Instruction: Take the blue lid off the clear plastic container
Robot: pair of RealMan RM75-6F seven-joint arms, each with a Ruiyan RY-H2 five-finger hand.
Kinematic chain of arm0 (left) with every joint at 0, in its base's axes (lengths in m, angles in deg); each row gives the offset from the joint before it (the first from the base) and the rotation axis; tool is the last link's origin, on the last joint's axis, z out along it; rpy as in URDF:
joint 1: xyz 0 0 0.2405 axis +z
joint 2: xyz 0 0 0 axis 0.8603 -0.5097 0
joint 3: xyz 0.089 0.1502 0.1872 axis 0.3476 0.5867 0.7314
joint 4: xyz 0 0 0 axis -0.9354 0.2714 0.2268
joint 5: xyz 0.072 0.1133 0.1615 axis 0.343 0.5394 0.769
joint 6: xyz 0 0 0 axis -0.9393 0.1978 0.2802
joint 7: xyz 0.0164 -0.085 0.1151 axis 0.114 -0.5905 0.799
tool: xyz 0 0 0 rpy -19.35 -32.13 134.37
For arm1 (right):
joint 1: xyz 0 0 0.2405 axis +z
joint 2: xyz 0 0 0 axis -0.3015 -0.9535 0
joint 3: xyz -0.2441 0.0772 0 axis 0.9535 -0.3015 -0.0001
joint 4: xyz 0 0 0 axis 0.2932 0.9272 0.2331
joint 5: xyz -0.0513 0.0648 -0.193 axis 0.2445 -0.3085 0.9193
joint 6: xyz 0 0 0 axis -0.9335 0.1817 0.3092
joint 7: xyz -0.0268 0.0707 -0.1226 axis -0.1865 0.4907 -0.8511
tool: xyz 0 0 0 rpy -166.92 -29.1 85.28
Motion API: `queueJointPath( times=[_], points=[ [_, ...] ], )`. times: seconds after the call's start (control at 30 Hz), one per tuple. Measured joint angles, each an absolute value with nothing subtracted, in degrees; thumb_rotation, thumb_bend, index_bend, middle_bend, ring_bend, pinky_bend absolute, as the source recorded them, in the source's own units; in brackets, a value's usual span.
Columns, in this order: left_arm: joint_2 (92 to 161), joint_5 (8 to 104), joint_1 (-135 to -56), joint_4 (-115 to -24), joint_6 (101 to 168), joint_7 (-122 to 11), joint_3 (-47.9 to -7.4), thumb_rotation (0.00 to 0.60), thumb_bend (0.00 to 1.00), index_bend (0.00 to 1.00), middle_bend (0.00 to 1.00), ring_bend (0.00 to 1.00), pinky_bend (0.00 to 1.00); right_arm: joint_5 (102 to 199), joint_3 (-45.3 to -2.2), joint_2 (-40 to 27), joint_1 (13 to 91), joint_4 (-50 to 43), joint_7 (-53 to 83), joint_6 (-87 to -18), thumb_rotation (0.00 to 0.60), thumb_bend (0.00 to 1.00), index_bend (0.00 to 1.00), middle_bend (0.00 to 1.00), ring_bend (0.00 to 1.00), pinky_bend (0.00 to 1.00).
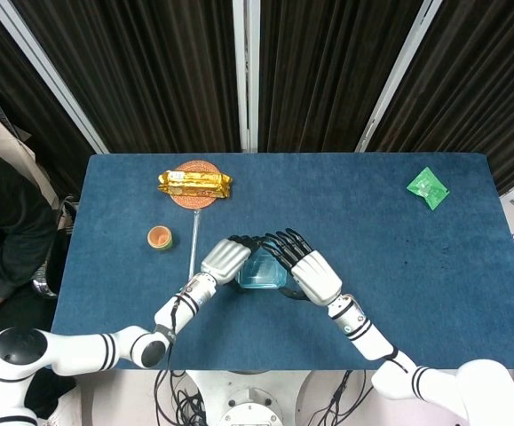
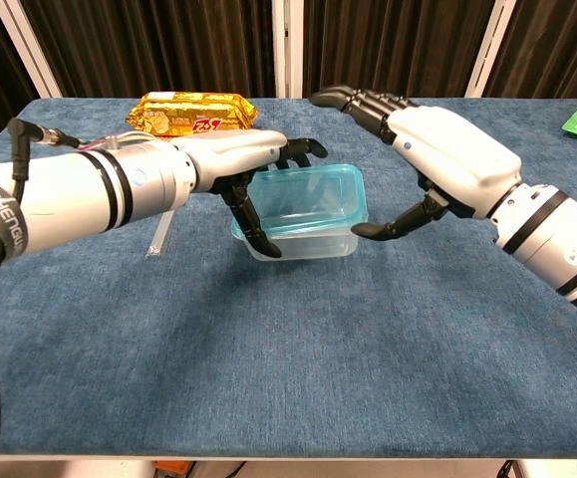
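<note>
Centrally on the blue table (image 2: 268,339), the left hand (image 2: 230,159) clamps the clear plastic container (image 2: 293,242), fingers curled around its left side; the right hand (image 2: 437,159), fingers spread, thumb touches the tilted blue lid (image 2: 308,199)

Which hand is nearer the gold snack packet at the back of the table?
Left. The left hand grips the clear container just in front of the gold snack packet; the right hand is on the container's right side, further from it.
</note>
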State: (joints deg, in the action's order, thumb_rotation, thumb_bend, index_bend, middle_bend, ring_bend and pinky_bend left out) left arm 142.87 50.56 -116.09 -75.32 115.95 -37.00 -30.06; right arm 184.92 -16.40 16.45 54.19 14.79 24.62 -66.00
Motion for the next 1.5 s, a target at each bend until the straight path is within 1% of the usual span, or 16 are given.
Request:
queueJointPath(
  times=[0.27,0.4,0.47,0.5,0.57,0.63,0.77,0.83,1.0,1.2,1.3,1.5],
  points=[
    [142.8,50.3,-116.3,-75.7,116.2,-36.2,-30.0,0.600,0.00,0.01,0.12,0.15,0.26,184.8,-16.6,16.2,54.2,14.2,24.6,-66.4,0.600,0.09,0.00,0.00,0.00,0.00],
    [142.6,50.6,-116.1,-76.3,116.4,-36.8,-30.2,0.600,0.00,0.01,0.12,0.15,0.25,185.0,-16.6,16.3,54.2,14.6,24.7,-67.1,0.600,0.16,0.01,0.00,0.00,0.00],
    [142.5,51.1,-116.0,-76.6,116.5,-37.6,-30.3,0.600,0.00,0.01,0.12,0.15,0.25,185.2,-16.5,16.6,54.1,15.1,25.1,-67.4,0.600,0.23,0.10,0.00,0.00,0.00],
    [142.4,51.4,-115.9,-76.7,116.5,-37.9,-30.4,0.600,0.00,0.01,0.11,0.15,0.25,185.4,-16.5,16.8,54.1,15.6,25.4,-67.7,0.600,0.25,0.14,0.00,0.00,0.00],
    [142.2,51.8,-115.9,-76.9,116.3,-38.3,-30.4,0.600,0.00,0.01,0.11,0.15,0.25,185.6,-16.4,17.2,54.1,16.5,25.9,-68.1,0.600,0.30,0.26,0.02,0.00,0.00],
    [142.2,51.9,-115.8,-76.9,116.3,-38.6,-30.5,0.600,0.00,0.01,0.11,0.15,0.25,186.1,-16.3,17.8,54.2,17.7,26.5,-68.8,0.600,0.33,0.34,0.05,0.00,0.00],
    [142.1,52.4,-115.7,-77.1,116.4,-39.3,-30.5,0.600,0.00,0.01,0.10,0.15,0.24,186.6,-16.3,18.9,54.3,19.7,27.4,-70.3,0.600,0.36,0.44,0.09,0.00,0.00],
    [141.9,52.6,-115.6,-77.4,116.4,-39.5,-30.5,0.600,0.00,0.01,0.08,0.13,0.23,186.6,-16.4,19.2,54.4,20.2,27.5,-70.5,0.600,0.37,0.47,0.10,0.00,0.00],
    [141.5,53.0,-115.4,-77.9,116.4,-39.8,-30.5,0.600,0.00,0.01,0.05,0.08,0.19,186.7,-16.2,19.2,54.6,20.2,26.6,-70.1,0.600,0.37,0.51,0.12,0.00,0.00],
    [140.8,53.3,-115.0,-78.7,116.6,-40.5,-30.4,0.600,0.00,0.01,0.02,0.02,0.13,186.5,-15.7,19.1,54.1,20.0,25.7,-69.9,0.600,0.40,0.61,0.15,0.00,0.00],
    [140.4,53.5,-114.9,-79.0,116.6,-40.8,-30.3,0.600,0.00,0.01,0.01,0.00,0.11,186.4,-15.5,19.1,53.8,20.1,25.6,-70.2,0.600,0.41,0.63,0.15,0.00,0.00],
    [139.7,54.2,-114.0,-79.9,117.2,-41.8,-30.2,0.600,0.00,0.01,0.00,0.00,0.07,186.6,-15.5,19.1,53.7,20.4,25.7,-71.0,0.600,0.45,0.65,0.16,0.00,0.00]
  ],
)
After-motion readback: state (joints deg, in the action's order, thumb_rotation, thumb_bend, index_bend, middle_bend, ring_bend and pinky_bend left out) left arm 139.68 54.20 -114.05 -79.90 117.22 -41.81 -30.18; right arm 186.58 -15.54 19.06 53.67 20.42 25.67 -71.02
